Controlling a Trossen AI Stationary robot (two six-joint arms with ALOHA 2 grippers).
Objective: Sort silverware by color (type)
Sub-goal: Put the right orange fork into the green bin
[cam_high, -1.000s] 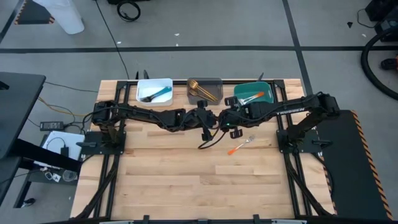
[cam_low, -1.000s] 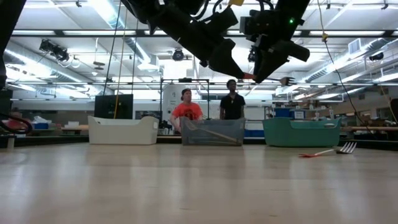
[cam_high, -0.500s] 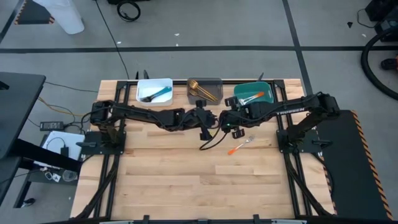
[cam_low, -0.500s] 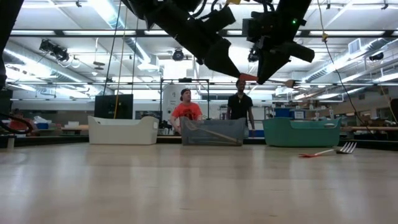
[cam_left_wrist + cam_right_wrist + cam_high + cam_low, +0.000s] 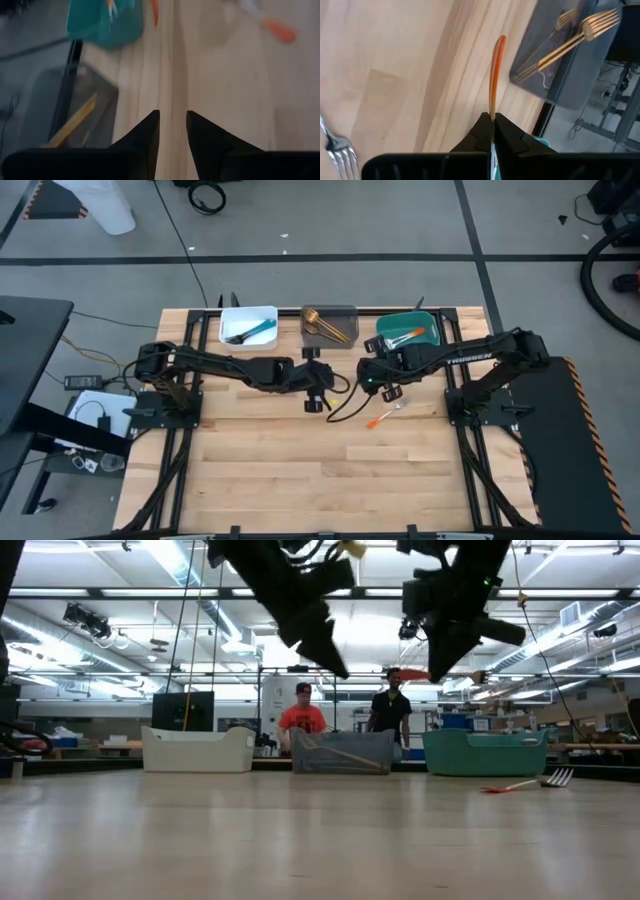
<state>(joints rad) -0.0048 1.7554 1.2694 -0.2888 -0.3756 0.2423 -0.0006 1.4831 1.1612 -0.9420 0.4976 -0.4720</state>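
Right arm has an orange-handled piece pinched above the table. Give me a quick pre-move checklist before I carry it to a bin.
1. Right gripper shut on the orange-handled utensil: ok.
2. Utensil lifted off the table: ok, it shows held in the air in the low view.
3. Teal bin already holds orange-handled pieces, so it suits as target: ok.
4. Left gripper empty, fingers apart, beside the right arm mid-table: ok.
5. Table cleared of silverware: not ok, an orange-handled fork lies there.
6. Firmness of the grip: cannot tell.
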